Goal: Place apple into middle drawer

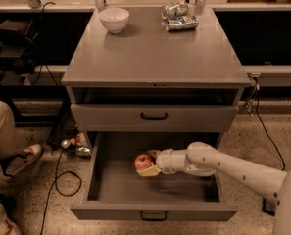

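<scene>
The red-orange apple point(142, 161) is inside the open middle drawer point(155, 210), left of the drawer's centre and close over its grey floor. My gripper point(150, 163) reaches in from the right on a white arm and is shut on the apple, with one finger above it and one below. The drawer is pulled far out, and its low front panel with a small dark handle faces the camera. Whether the apple touches the drawer floor I cannot tell.
The taller-fronted drawer point(154, 116) above is closed. On the cabinet top stand a white bowl point(113, 19) and two crushed cans point(179, 16). A person's legs and shoe point(12, 155) are at the left. Cables and small items point(74, 146) lie on the floor.
</scene>
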Controlling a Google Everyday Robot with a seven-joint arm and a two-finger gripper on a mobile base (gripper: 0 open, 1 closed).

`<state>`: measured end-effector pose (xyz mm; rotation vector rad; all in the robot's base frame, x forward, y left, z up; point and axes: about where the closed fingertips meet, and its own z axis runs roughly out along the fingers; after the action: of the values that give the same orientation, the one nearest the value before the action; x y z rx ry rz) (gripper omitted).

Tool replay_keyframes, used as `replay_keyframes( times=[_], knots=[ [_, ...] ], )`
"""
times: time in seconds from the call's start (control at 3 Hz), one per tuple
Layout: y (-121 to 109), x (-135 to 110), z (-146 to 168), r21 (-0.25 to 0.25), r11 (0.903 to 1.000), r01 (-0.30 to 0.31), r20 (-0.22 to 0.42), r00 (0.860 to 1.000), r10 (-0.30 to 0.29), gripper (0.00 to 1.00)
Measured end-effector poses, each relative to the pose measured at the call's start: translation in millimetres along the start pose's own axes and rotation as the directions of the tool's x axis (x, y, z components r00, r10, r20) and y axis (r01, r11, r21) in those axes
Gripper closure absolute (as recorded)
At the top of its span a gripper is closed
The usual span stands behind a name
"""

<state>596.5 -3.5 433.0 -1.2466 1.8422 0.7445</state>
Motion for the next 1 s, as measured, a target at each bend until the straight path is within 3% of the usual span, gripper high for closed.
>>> replay_keyframes(
  times=[0.33,0.67,1.0],
  knots=[
    [2,13,12,-0.016,0.9997,-0.016,-0.015,1.000,0.016,1.00],
    [1,23,16,-0.007,0.9989,-0.045,-0.017,0.999,0.045,0.87],
    [-3,29,17,0.009,0.9970,-0.076,-0.003,0.997,0.076,0.56]
  ],
)
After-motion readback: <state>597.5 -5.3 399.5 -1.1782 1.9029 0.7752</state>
